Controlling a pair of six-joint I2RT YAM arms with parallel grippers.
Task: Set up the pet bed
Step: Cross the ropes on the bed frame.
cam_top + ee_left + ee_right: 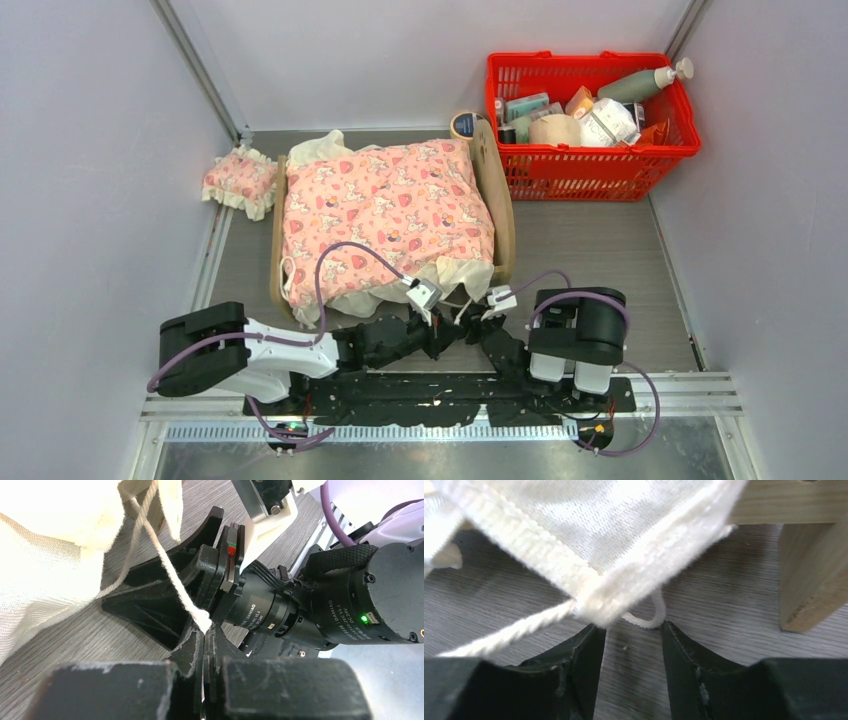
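Left wrist | left fingers point(186, 650) pinch cream cord point(173, 572) | right fingers point(585, 655) apart

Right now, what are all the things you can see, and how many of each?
pet bed: one, light wood, in the middle, under the blanket
blanket: one, pink with a cream frill, spread over the bed
pillow: one, pink and frilled, left of the bed
basket: one, red, far right corner, packed full
cords: at least two, white, at the blanket's near corners
table: one, grey, under everything
left gripper: one, black, shut on a cord
right gripper: one, black, open, by the blanket's near corner
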